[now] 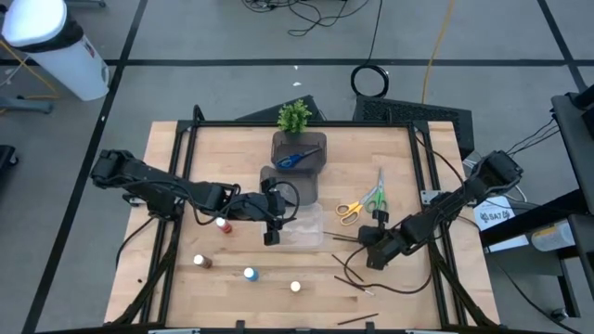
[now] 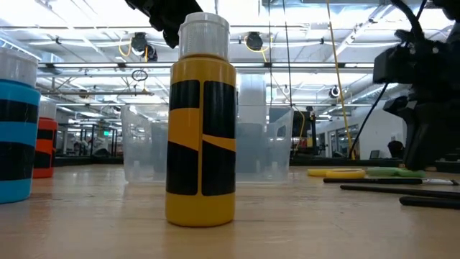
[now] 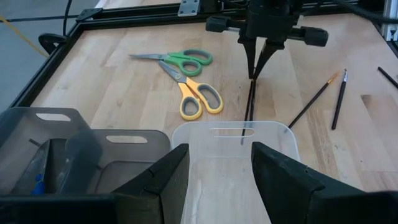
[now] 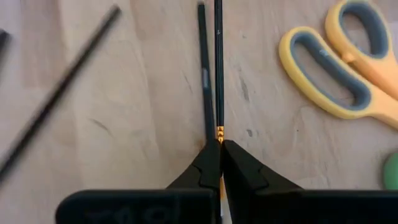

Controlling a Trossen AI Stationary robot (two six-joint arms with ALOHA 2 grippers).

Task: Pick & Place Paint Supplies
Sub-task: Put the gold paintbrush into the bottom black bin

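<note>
My right gripper (image 1: 376, 243) points down near the table's right side and is shut on a thin dark paintbrush (image 4: 218, 62). My left gripper (image 3: 214, 174) hovers open over the clear bin (image 1: 304, 224) at the table's middle and touches nothing. The yellow scissors (image 1: 350, 211) and green scissors (image 1: 374, 196) lie flat just beyond the right gripper. Blue scissors (image 1: 297, 157) lie in the dark bin (image 1: 299, 148). Red (image 1: 223, 224), brown (image 1: 201, 262), blue (image 1: 249, 274) and pale-capped (image 1: 295, 287) bottles stand upright. More brushes (image 1: 357, 278) lie near the front edge. My right gripper pinches the paintbrush between its two fingertips at the orange band (image 4: 219, 132) near one end. The fingers come from above, pointing down. The shaft (image 3: 250, 106) runs away from them low over the table toward the clear bin. I cannot tell whether it is lifted.
A small potted plant (image 1: 294, 116) stands behind the dark bin at the far edge. A second dark bin (image 1: 295, 184) sits between the dark bin and the clear one. Black frame rails (image 1: 186, 186) border the tabletop. Bare wood shows at the near left.
</note>
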